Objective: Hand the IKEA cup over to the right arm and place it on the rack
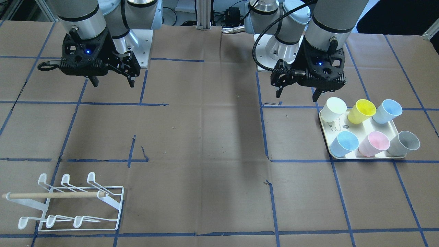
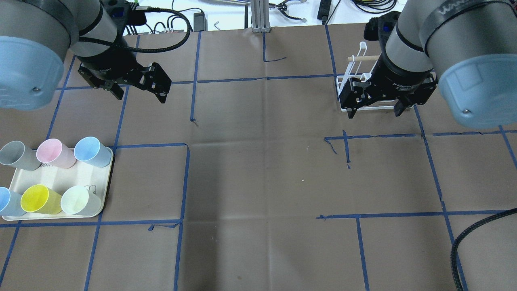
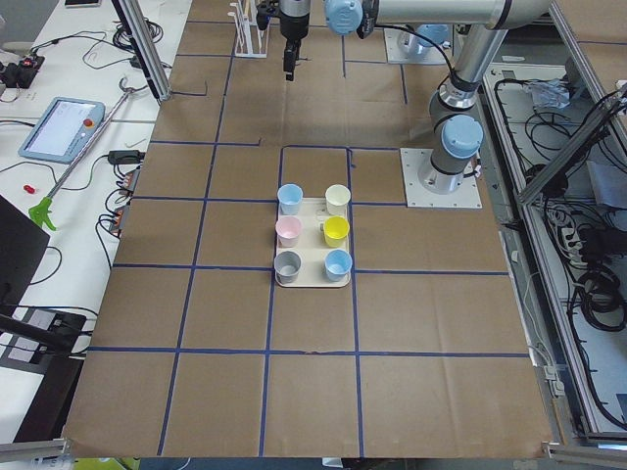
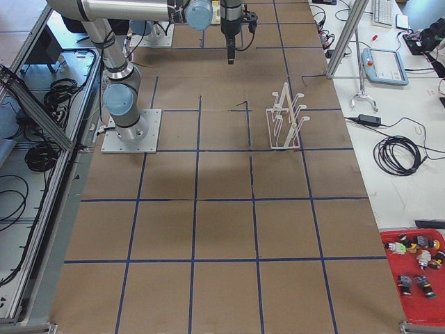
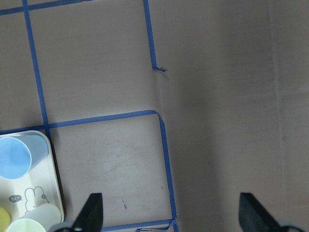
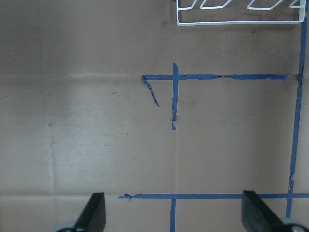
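Note:
Several plastic cups stand on a cream tray (image 1: 364, 157) on my left side: white (image 1: 334, 108), yellow (image 1: 362, 110), two blue, pink (image 1: 374, 143) and grey (image 1: 404, 143). My left gripper (image 1: 297, 96) is open and empty, hanging above the table just behind the tray; it also shows in the overhead view (image 2: 141, 97). My right gripper (image 1: 113, 84) is open and empty, high over the table's right side. The white wire rack (image 1: 80, 202) with a wooden dowel stands at the far right; in the overhead view the rack (image 2: 357, 79) is partly hidden behind my right gripper (image 2: 374, 114).
The table is brown paper with a blue tape grid. The left wrist view shows the tray's corner (image 5: 48, 186) with a blue cup (image 5: 17, 157). The right wrist view shows the rack's base (image 6: 236, 21) at its top edge. A red parts bin (image 4: 417, 268) sits off the table.

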Available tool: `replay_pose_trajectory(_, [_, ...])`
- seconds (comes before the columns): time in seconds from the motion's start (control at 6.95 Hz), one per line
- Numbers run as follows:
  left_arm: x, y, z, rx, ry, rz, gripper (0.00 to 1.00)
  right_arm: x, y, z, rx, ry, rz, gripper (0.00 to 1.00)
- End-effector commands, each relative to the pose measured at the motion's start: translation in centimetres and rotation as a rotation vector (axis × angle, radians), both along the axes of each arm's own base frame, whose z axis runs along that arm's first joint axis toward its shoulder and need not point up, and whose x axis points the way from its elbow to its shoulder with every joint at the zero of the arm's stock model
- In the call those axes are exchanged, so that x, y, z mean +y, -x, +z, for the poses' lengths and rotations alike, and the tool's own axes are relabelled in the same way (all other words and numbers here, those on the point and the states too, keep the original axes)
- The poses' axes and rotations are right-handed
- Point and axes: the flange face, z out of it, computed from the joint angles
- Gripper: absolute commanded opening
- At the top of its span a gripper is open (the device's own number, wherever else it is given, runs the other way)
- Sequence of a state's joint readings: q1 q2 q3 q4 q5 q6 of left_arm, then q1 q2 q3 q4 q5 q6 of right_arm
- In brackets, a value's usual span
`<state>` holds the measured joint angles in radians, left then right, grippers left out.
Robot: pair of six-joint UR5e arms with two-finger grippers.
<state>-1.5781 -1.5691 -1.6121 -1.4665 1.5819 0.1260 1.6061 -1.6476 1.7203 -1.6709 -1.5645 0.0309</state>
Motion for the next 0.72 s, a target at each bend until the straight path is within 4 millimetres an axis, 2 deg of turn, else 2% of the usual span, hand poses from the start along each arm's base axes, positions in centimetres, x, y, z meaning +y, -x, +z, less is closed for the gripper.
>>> replay_pose_trajectory(0.0, [0.2,-0.5,-0.2,-0.001,-0.003,0.011,1.0,0.0,0.0,-0.1,-0.001,-0.003,-0.001,1.0])
replay_pose_trajectory(0.14, [-0.2,-2.3,-0.3,-0.002,-0.007,0.035,1.0,0.0,0.0,-0.1,-0.001,-0.001,-0.001,1.0])
replay_pose_trajectory(0.43, [-1.0,-8.0,-0.7,0.006,-0.012,0.14,1.0,-0.1,0.0,0.0,-0.003,0.0,-0.001,1.0])
replay_pose_trajectory(0.58, [-1.1,-9.9,-0.7,-0.003,-0.012,0.126,1.0,-0.1,0.0,-0.2,-0.003,-0.001,0.0,1.0])
